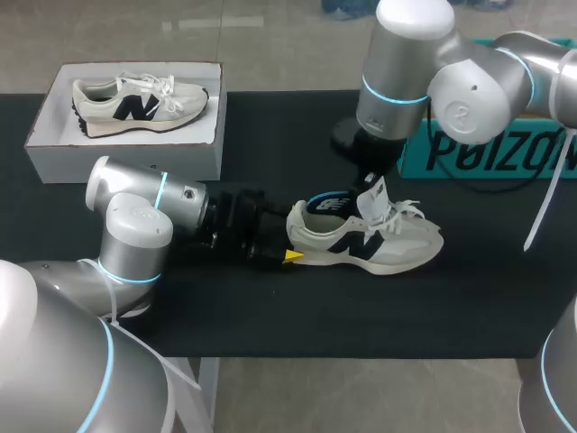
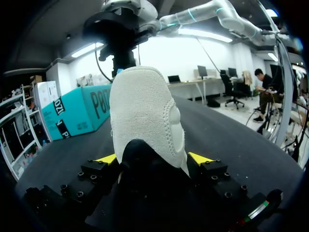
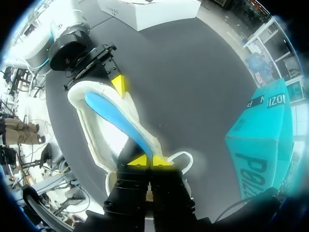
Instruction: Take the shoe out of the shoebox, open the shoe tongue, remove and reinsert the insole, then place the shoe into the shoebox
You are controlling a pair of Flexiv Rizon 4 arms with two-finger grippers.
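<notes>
A white sneaker (image 1: 388, 244) with a dark logo lies on its sole on the black mat, toe to the right. My left gripper (image 1: 290, 244) comes in level from the left and is shut on its heel (image 2: 145, 111), one yellow tip on each side. From above, my right gripper (image 1: 368, 180) has its tips (image 3: 149, 161) pinched together on the insole. The blue insole (image 3: 113, 116) is tilted up and partly lifted out of the shoe's opening. The white shoebox (image 1: 126, 153) stands at the back left with a second sneaker (image 1: 135, 104) in it.
A teal carton (image 1: 478, 149) stands at the back right, behind my right arm. A white strap (image 1: 545, 203) hangs down at the right edge. The mat's front edge runs close in front of the shoe.
</notes>
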